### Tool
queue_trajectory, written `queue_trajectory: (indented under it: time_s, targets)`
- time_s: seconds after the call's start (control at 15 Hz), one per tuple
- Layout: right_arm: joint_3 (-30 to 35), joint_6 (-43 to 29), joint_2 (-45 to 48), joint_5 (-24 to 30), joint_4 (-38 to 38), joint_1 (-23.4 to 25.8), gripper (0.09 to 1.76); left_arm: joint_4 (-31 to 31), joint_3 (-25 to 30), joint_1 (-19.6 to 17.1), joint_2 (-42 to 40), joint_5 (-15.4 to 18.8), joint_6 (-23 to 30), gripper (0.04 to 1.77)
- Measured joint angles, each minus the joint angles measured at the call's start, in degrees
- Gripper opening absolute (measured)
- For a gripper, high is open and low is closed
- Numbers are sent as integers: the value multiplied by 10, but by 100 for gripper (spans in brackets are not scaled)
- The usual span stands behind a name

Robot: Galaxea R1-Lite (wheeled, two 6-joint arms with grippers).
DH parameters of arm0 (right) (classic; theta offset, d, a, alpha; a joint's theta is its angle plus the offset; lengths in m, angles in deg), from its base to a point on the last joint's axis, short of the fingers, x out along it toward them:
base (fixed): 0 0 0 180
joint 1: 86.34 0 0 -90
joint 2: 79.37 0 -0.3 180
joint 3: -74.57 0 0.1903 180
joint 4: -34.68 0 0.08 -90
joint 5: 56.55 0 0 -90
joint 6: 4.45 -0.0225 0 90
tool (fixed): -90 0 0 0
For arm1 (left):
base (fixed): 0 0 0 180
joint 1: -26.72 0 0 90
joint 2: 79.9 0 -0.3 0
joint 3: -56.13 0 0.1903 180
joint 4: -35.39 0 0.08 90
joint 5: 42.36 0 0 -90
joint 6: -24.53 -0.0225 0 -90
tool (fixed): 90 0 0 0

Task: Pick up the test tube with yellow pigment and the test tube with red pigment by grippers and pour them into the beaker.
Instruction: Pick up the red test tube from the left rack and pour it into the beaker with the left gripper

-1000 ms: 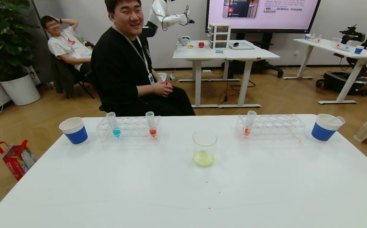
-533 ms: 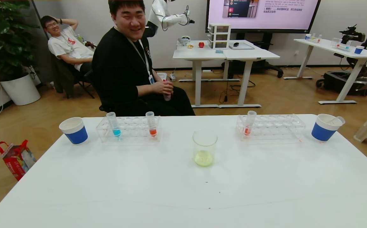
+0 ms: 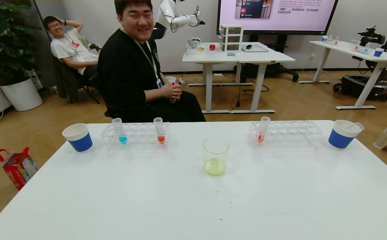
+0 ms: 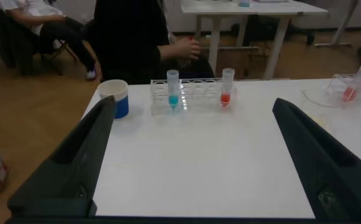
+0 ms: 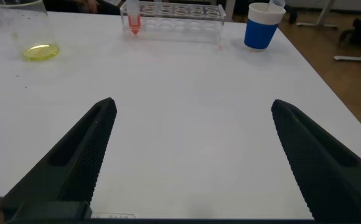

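Note:
The beaker (image 3: 216, 155) stands mid-table with pale yellow liquid at its bottom; it also shows in the right wrist view as the beaker (image 5: 26, 34). One test tube with red pigment (image 3: 159, 130) stands in the left rack (image 3: 140, 134), another red tube (image 3: 263, 129) in the right rack (image 3: 290, 133). No test tube with yellow pigment is in view. My left gripper (image 4: 193, 101) hangs open over the near table, facing the left rack. My right gripper (image 5: 193, 102) is open over bare table, well short of the right red tube (image 5: 132, 17). Neither gripper shows in the head view.
A tube of blue liquid (image 3: 119, 131) stands in the left rack. Blue paper cups sit at the far left (image 3: 77, 137) and far right (image 3: 343, 134); the right one holds a clear item. A seated person (image 3: 136, 66) is just behind the table's far edge.
The seated person shifted his head and hands. A dark sliver has appeared at the left edge of the head view. Tubes, beaker and cups have not moved.

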Motion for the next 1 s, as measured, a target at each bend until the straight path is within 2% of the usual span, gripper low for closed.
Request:
queue_trajectory:
  time_s: [0.2, 0.33, 0.4, 0.73, 1.0]
  targets:
    - [0, 0, 0, 0, 0, 0, 174, 123, -18, 7, 146, 7, 3, 175]
    - [0, 0, 0, 0, 0, 0, 174, 211, -18, 31, 249, -4, 12, 175]
    - [0, 0, 0, 0, 0, 0, 174, 253, -19, 49, 300, -20, 19, 175]
    - [0, 0, 0, 0, 0, 0, 174, 470, -40, 175, 559, -144, 44, 175]
    - [0, 0, 0, 0, 0, 0, 174, 596, -72, 228, 741, -209, 58, 175]
